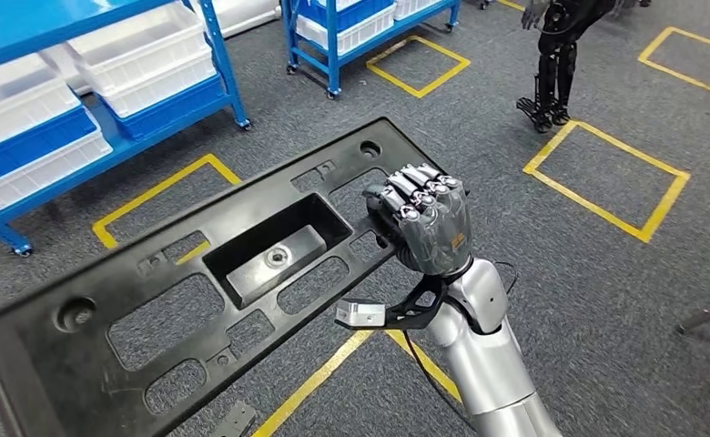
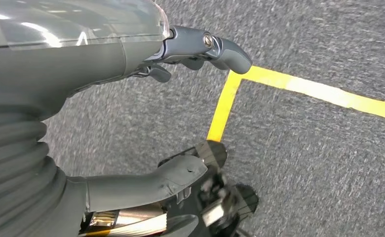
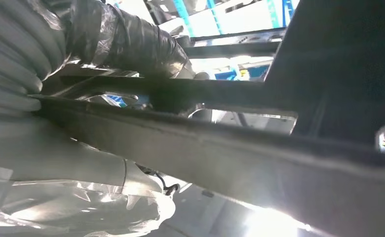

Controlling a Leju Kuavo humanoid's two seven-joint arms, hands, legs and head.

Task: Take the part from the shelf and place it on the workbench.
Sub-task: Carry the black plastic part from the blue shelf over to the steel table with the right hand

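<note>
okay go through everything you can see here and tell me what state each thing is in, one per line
Black panel part: off the shelf, carried tilted above the floor, not yet on a workbench.
Right hand: fingers curled over the part's long edge, gripping it.
Left hand: hanging over the carpet, fingers apart, holding nothing.
Blue shelf: stocked with white bins.

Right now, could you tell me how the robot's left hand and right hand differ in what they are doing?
The right hand grips the edge of the long black part, its fingers curled over the rim; the left hand holds nothing, its fingers apart. The right hand is raised in front of the robot, carrying the part above the floor; the left hand hangs over grey carpet with yellow tape. Both are grey.
</note>
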